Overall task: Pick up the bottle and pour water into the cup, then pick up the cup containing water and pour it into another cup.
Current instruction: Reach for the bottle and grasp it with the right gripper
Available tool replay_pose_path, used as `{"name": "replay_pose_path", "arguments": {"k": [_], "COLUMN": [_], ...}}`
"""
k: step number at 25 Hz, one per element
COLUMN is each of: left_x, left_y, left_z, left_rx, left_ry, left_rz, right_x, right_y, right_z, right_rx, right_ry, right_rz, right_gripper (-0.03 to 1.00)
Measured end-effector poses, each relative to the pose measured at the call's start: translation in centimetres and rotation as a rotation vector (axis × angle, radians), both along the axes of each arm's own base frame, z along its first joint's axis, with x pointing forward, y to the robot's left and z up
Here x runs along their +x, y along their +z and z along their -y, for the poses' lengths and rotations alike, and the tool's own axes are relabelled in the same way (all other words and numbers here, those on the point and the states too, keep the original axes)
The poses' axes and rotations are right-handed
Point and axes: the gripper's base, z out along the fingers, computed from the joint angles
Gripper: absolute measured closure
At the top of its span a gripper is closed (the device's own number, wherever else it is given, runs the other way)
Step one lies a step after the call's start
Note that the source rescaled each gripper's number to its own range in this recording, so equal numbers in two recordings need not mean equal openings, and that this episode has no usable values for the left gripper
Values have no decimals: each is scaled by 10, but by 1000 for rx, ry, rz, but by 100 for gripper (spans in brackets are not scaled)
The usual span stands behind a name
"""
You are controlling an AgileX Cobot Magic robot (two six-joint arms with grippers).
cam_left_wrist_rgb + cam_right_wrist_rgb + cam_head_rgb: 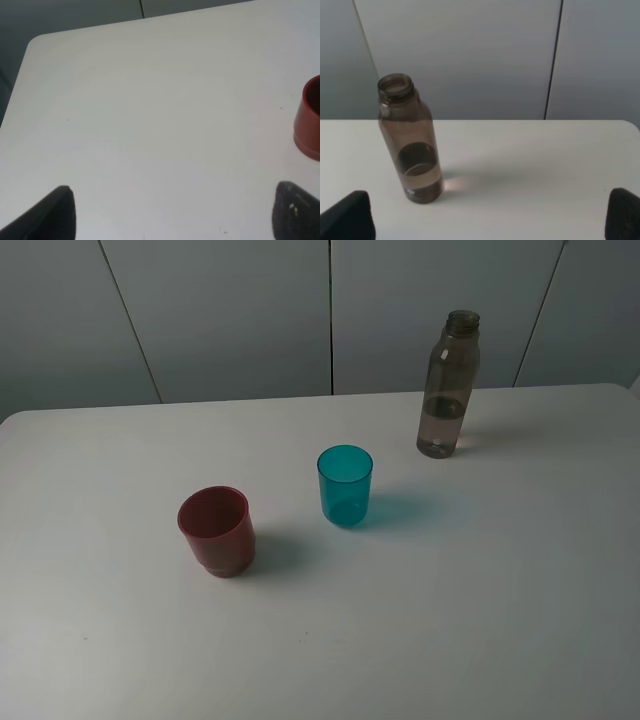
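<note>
The smoky grey-brown bottle (pixel 448 386) stands upright and uncapped at the back right of the white table (pixel 500 620), with a little water in its lower part. The right wrist view shows the bottle (pixel 410 142) ahead of my right gripper (pixel 490 217), whose fingertips (pixel 347 217) stand wide apart, open and empty. The teal cup (pixel 345 485) stands upright mid-table. The dark red cup (pixel 216 530) stands to its left and nearer the front. My left gripper (pixel 170 212) is open and empty over bare table, with the red cup (pixel 309 120) off to one side. Neither arm appears in the exterior high view.
Grey wall panels (pixel 330 310) rise behind the table's far edge. The table's rounded far-left corner (pixel 37 40) shows in the left wrist view.
</note>
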Motion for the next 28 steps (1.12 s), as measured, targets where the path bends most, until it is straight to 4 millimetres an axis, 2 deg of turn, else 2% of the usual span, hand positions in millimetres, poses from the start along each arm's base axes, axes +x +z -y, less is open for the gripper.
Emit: {"name": "replay_pose_path", "arguments": {"k": [7,11,16,28], "left_x": [0,0,0,0], "left_y": [0,0,0,0], "left_z": [0,0,0,0], "left_rx": [0,0,0,0], "left_ry": [0,0,0,0], "left_rz": [0,0,0,0], "right_x": [48,68,90,121], "right_y": [-23,-39,-70,-145], "right_z": [-36,-42,-45,-51], "right_rx": [-77,-85,-29,-39], "right_ry": [199,204,160,138], "right_rz": [-4,-33,-74,-250], "right_gripper": [-3,-3,-3,-3]}}
